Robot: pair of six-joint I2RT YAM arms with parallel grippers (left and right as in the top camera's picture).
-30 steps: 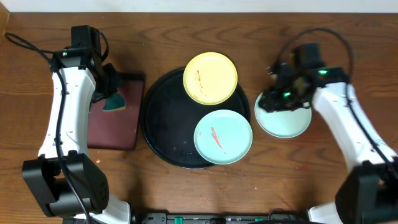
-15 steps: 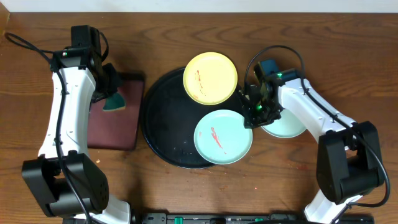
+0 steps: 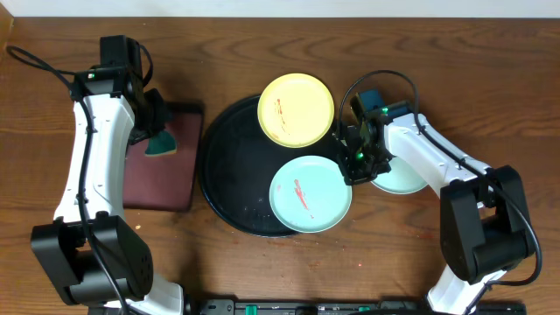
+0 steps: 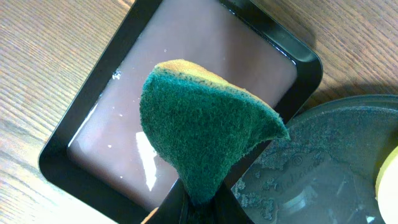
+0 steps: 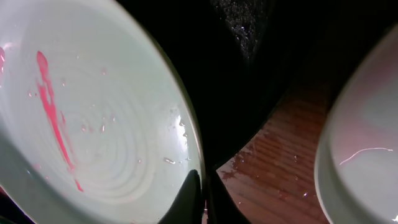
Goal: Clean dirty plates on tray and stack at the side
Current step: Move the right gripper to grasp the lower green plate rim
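Both right gripper [image 5: 201,180] jaws closed beside the smeared plate [image 5: 93,118], nothing between them (left gripper [image 4: 200,200] clamped the sponge [image 4: 205,130]).

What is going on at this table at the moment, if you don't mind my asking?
Two robot arms are cleaning plates. The left gripper holds a green sponge above the maroon tray. The right gripper is shut beside the rim of a red-smeared turquoise plate lying on the black tray. A smeared yellow plate rests at that tray's far edge, and a second turquoise plate sits on the table beside it.
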